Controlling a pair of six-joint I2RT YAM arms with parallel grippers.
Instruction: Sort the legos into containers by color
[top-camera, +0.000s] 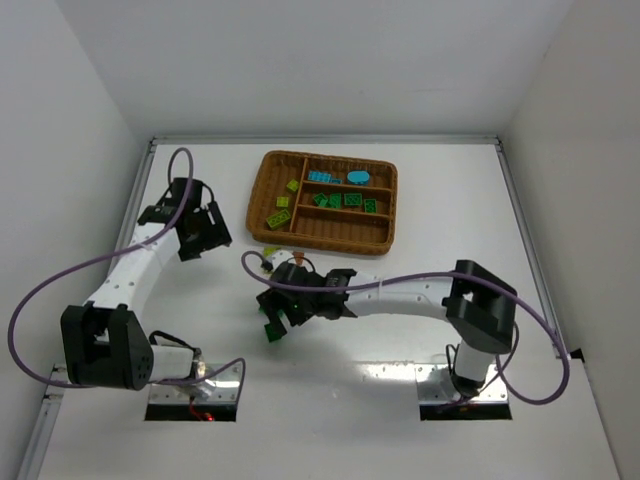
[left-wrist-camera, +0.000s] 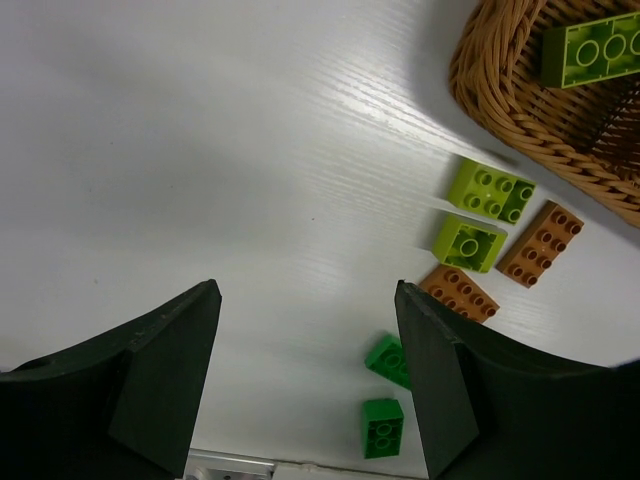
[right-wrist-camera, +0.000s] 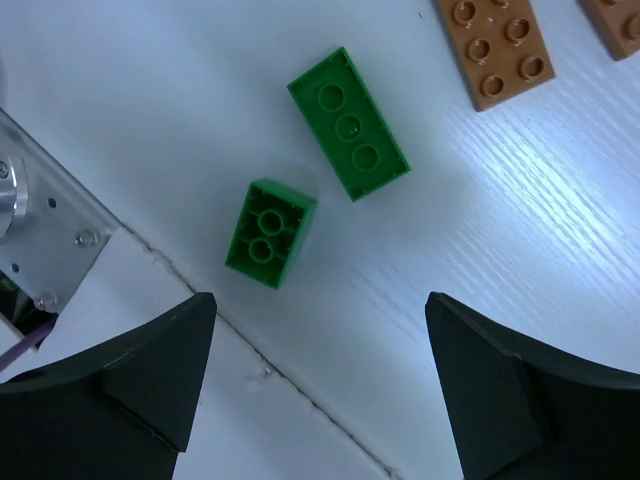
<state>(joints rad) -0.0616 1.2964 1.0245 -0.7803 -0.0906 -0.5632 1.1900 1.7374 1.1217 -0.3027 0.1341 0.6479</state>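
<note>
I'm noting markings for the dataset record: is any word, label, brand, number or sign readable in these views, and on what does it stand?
No text can be read in any view.
Studs on the dark green brick and the brown-orange brick: no legible mark; any embossing is too small to tell.
The wicker tray: no label visible.

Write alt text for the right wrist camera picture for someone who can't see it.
A long dark green lego and a short dark green lego lie close together on the white table beyond the open right gripper. Two brown-orange legos show at the top edge.
</note>
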